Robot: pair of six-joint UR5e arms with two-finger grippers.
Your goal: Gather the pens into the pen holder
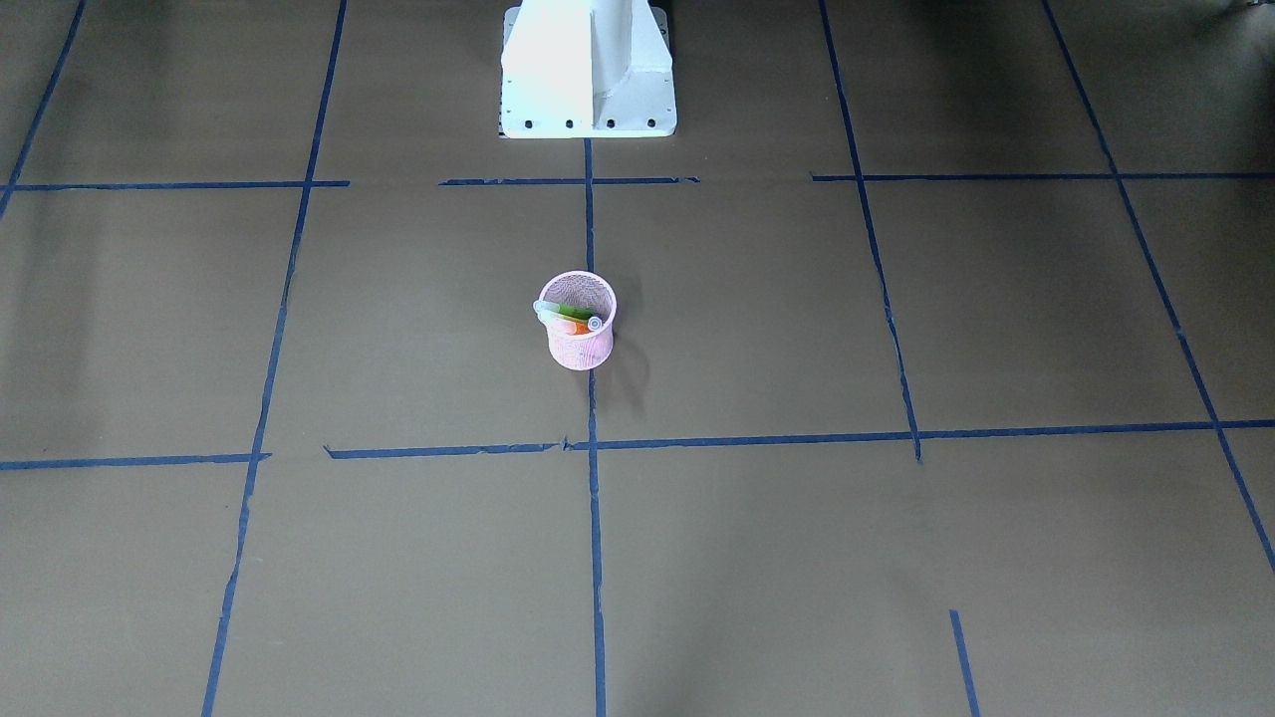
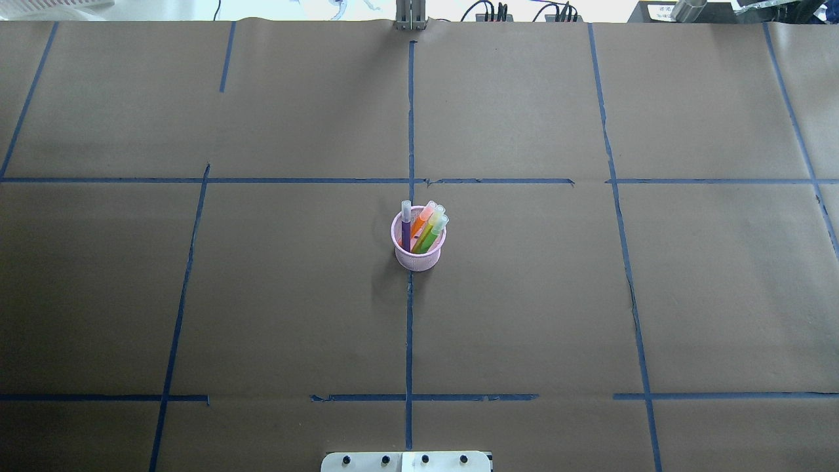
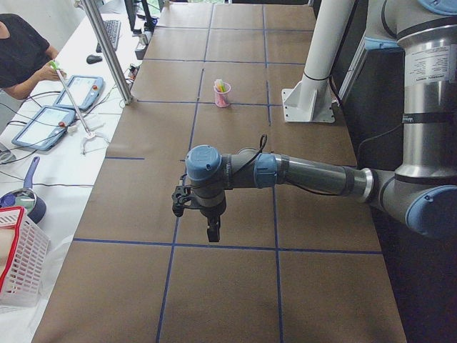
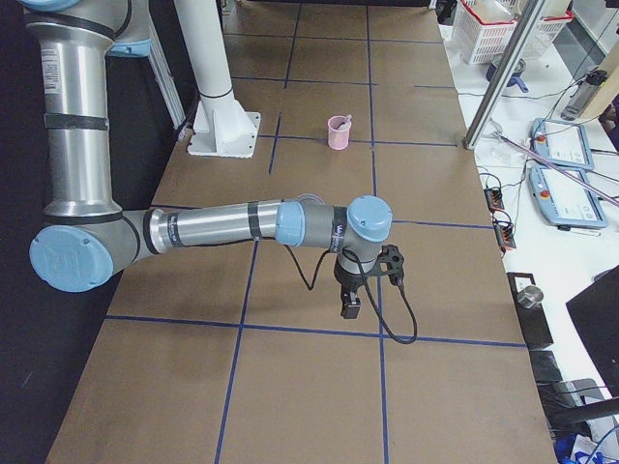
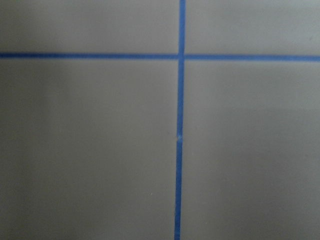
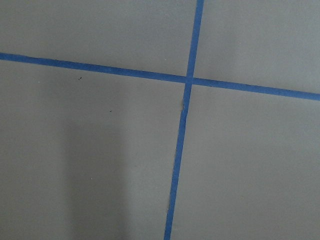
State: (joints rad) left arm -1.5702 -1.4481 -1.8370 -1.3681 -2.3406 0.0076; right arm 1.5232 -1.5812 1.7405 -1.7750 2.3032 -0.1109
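Standing upright at mid-table: pen holder (image 2: 419, 255), set on the lengthwise blue tape line (image 2: 409, 328) and on the brown paper (image 2: 196, 295). Holds the pens. Purple pen (image 2: 406, 233) near upright against the rim on the holder's left side. Orange pen (image 2: 421, 219) and green pen (image 2: 432, 235) just beside it, leaning away from the robot and toward the holder's right. Pale caps poking above the rim in the overhead view. From the front-facing camera, only cap ends and a little green and orange showing inside the pink mesh. White robot base (image 2: 406, 462) well apart from the holder, straight back along the same tape line.

Left gripper (image 3: 213, 233) well apart from the holder, out toward the table's left end, pointing down above the paper. Right gripper (image 4: 349, 307) well apart from the holder on the opposite side, likewise pointing down above the paper. Both seen in the side views only, so cannot tell how wide the fingers of either stand, but nothing sits between them. Looking down from each wrist camera: brown paper and a crossing of blue tape, the left one blurred.
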